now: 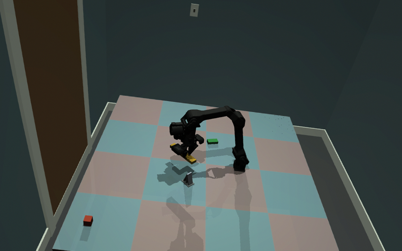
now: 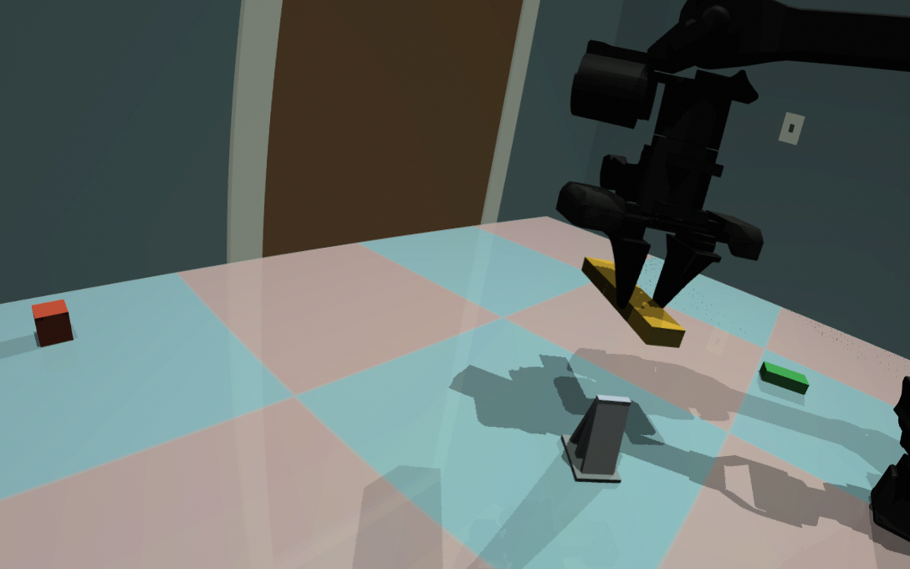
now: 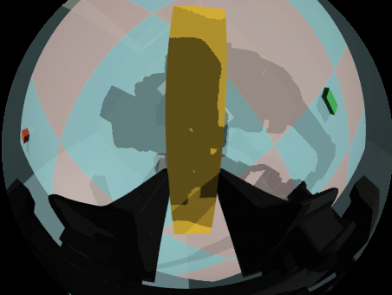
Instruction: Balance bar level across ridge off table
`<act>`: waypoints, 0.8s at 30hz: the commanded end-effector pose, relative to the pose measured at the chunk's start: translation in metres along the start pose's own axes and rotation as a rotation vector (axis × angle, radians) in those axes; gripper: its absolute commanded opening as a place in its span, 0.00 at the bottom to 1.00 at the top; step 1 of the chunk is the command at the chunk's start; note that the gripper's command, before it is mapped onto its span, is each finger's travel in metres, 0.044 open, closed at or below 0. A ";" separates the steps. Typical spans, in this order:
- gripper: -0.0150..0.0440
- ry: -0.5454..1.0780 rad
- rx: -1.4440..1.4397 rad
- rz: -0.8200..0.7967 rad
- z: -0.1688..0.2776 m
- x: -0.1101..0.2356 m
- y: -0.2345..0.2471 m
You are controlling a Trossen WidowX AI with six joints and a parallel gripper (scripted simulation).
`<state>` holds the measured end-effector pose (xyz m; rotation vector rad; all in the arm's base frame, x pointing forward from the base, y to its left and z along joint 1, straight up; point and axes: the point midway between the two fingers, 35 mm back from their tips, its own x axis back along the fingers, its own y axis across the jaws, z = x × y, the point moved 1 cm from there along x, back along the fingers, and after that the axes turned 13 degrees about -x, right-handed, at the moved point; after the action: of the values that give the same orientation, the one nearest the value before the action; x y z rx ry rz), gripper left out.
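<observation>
1. nearest in the exterior view, one grey ridge [image 2: 599,434] stands upright on its small base plate on the bench [image 2: 201,429], a narrow flat top and nothing on it yet.
2. above and just behind it, one yellow bar [image 2: 634,303] hangs in the air, well off the bench and not touching the ridge. the gripper [image 2: 644,298] is clenched on it across its narrow width, the jaws pointing down.
3. the bar looks rigid, flat and smooth-faced, probably light; i judge it will not bend but could slide or tip on so narrow a crest.
4. in the wrist view the hold sits toward one end of the bar [image 3: 196,125], more length showing ahead of the jaws than behind. a hold at the middle would suit balancing better, so the bar's middle, not the jaws, should come over the crest.
5. farther off, one green block [image 2: 784,376] lies flat near the arm's base, and one red cube [image 2: 52,321] stands far out to the side.
</observation>
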<state>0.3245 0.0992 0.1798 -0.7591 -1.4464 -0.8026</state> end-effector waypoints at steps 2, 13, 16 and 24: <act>0.25 -0.004 -0.008 -0.002 0.017 0.001 0.003; 0.25 0.001 -0.021 -0.002 0.060 0.001 0.009; 0.25 0.002 -0.024 -0.002 0.071 0.002 0.010; 0.25 0.005 -0.033 -0.002 0.100 0.002 0.010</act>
<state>0.2833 0.1836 0.1808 -0.7734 -1.4309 -0.8265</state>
